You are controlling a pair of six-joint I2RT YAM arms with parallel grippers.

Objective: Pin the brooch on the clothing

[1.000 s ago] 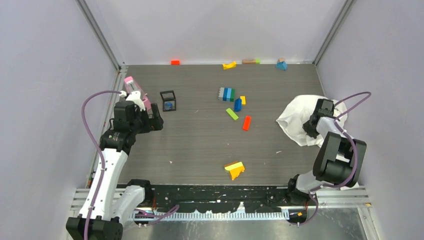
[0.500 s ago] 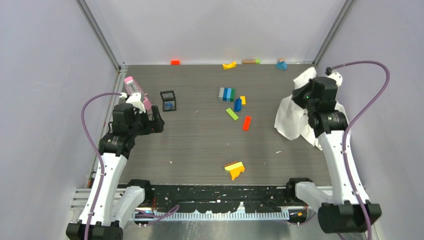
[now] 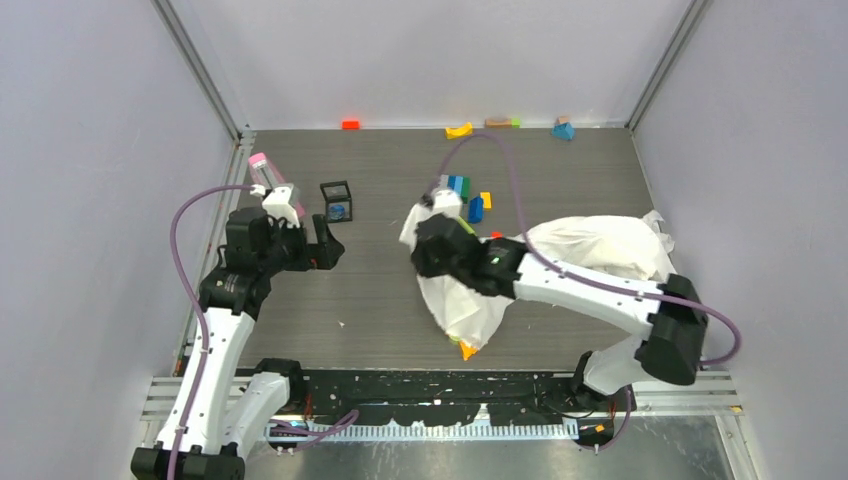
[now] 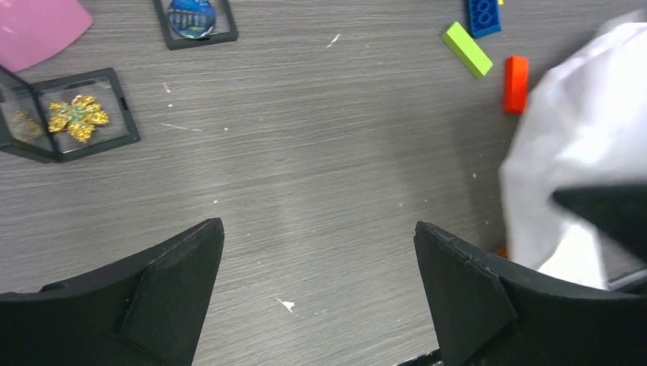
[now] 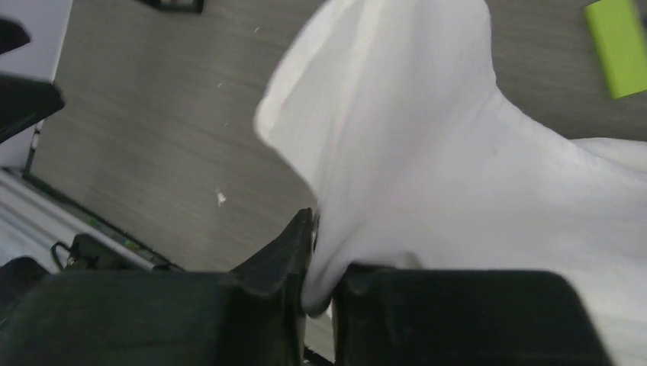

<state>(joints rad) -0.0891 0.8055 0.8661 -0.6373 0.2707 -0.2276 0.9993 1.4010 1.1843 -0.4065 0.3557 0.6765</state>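
While the white shirt (image 3: 600, 245) is lying strung out over the right half of the tabletop (image 3: 380, 300), its long axis is running roughly left to right, from a rumpled heap near the right wall to a lifted end near the middle, where a loose flap is hanging toward the near edge. The collar, buttons and pocket are not showing, so I cannot tell which end is leading. The right tool (image 5: 320, 263) is nearly closed on a thin fold of that lifted end, and so small a bite is risking a slip that would drop the cloth in a crumpled pile with no flat patch for pinning. The left tool (image 4: 317, 236) is hanging wide open over the left side, gripping nothing. The flap is partly covering an orange block (image 3: 466, 350) and passing close to the other toy blocks (image 3: 457, 187), so a sweep further left would likely be dragging or burying them. The small black-framed box (image 3: 336, 200) is sitting just beyond the left tool, and the brooch (image 4: 191, 15) is resting inside it as a dark-blue disc, well apart from the shirt. Being round, it is showing no long axis, and its pin side is hidden. Cloth reaching that far could be tipping the box.
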